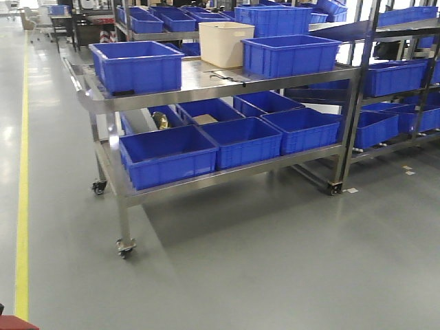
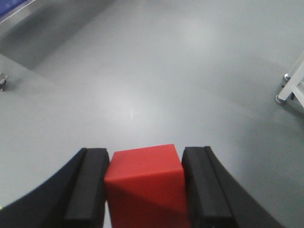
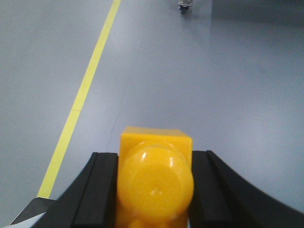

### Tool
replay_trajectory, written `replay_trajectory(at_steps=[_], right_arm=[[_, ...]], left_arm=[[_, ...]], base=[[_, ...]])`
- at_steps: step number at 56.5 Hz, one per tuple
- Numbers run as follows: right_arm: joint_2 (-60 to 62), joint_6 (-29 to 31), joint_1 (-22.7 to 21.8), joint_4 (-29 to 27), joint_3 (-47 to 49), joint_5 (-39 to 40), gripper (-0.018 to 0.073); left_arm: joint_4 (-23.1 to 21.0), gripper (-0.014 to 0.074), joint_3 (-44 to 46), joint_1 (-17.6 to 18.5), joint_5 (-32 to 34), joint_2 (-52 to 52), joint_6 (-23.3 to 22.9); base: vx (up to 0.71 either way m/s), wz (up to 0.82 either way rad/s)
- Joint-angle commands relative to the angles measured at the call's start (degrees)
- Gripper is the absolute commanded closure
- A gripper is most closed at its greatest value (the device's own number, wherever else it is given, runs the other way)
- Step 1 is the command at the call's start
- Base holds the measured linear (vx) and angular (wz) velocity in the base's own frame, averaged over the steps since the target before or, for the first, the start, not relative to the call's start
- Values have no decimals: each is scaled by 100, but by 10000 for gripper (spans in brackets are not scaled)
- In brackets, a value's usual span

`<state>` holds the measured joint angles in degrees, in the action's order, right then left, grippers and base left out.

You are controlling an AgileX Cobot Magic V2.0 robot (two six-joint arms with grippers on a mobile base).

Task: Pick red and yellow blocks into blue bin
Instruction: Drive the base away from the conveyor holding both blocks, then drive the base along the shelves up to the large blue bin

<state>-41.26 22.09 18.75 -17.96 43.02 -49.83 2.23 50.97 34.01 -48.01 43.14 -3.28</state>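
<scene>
My left gripper [image 2: 145, 154] is shut on the red block [image 2: 145, 187], which fills the gap between the black pads above bare grey floor. In the right wrist view, my right gripper [image 3: 154, 156] is shut on the yellow brick [image 3: 154, 183], a round stud facing the camera. The front view shows several blue bins on a steel cart [image 1: 206, 86], among them a wide one at the front of the lower shelf [image 1: 167, 155]. I cannot tell which of them is the blue bin of the task. Only the tip of my left gripper, with the red block, shows in the front view.
A cream box [image 1: 225, 42] stands on the cart top between blue crates. More racks with blue bins [image 1: 395, 75] fill the right. A yellow floor line [image 1: 23, 172] runs along the left. A white frame leg [image 2: 290, 88] stands at the right in the left wrist view.
</scene>
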Motion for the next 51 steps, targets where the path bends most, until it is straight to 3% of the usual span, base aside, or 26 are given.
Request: replay_trajectory(at_steps=[1, 24, 51], right_arm=[[22, 74, 9, -70, 155, 341, 263], [22, 74, 9, -70, 155, 345, 263], [22, 74, 9, -70, 155, 340, 263]], left_arm=[[3, 362, 153, 27, 373, -20, -10], [3, 362, 153, 27, 373, -20, -10], [3, 362, 153, 27, 373, -20, -10]], base=[[42, -19], [42, -28], [43, -52]])
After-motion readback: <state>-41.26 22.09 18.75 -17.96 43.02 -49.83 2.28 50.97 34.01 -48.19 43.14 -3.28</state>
